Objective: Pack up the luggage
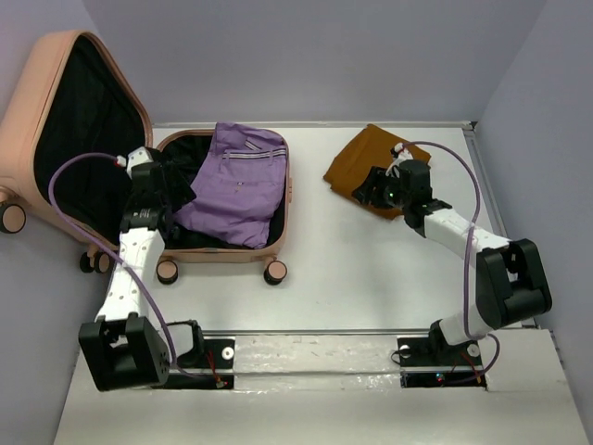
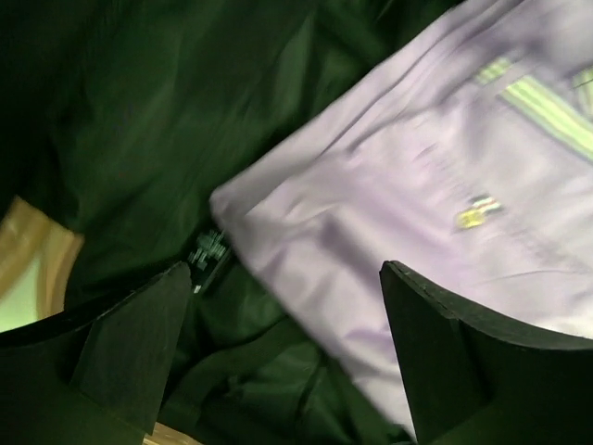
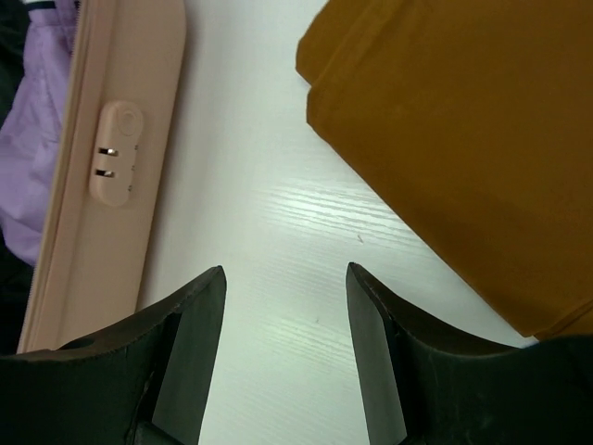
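Observation:
The peach-pink luggage (image 1: 222, 255) lies open at the left of the table, its lid (image 1: 28, 102) leaning up against the wall. A folded purple cloth (image 1: 236, 185) rests inside on the black lining (image 2: 167, 139). My left gripper (image 1: 181, 190) hangs open inside the suitcase over the near corner of the purple cloth (image 2: 417, 185), gripping nothing. A folded mustard-brown cloth (image 1: 366, 153) lies on the table at the back right. My right gripper (image 1: 364, 193) is open over bare table (image 3: 278, 213), just beside the mustard cloth's (image 3: 463, 139) edge and apart from it.
The suitcase's side wall with its lock (image 3: 116, 153) faces the right gripper. Caster wheels (image 1: 276, 272) stick out toward the arms. Grey walls close in the table on three sides, and a raised rail (image 1: 371, 124) runs along the back.

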{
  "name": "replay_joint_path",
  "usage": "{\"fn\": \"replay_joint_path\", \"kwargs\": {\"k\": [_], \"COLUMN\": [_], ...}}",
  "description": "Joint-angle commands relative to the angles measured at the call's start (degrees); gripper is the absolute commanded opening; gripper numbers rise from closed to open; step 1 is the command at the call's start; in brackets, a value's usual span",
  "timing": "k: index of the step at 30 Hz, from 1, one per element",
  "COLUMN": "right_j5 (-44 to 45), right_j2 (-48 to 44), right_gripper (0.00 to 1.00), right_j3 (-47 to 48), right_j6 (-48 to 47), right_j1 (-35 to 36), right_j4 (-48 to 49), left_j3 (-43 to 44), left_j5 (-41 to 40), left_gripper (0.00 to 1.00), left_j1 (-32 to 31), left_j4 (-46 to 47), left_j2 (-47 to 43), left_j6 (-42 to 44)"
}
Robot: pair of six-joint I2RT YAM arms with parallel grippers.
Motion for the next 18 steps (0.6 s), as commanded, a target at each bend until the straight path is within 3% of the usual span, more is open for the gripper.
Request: {"fn": "replay_joint_path", "kwargs": {"k": [1, 11, 18], "right_j5": [-3.32, -6.40, -7.19], "right_j2": [-3.49, -3.58, -3.40], "right_gripper": [0.61, 0.60, 0.60], "right_j3": [-0.34, -1.04, -1.04], "right_j6": [-0.01, 0.70, 0.87], "right_j1": [0.27, 0.27, 0.80], "right_j4": [4.18, 5.06, 5.50], "left_j3": [-3.61, 1.66, 2.10], "left_j5": [5.32, 7.35, 4.36], "left_gripper": [0.94, 0.89, 0.84], "left_j1": [2.58, 2.67, 2.67], "left_j4": [-0.47, 2.87, 6.30], "left_j2": [5.63, 19.50, 23.48], "left_j6": [-3.93, -6.92, -7.54]}}
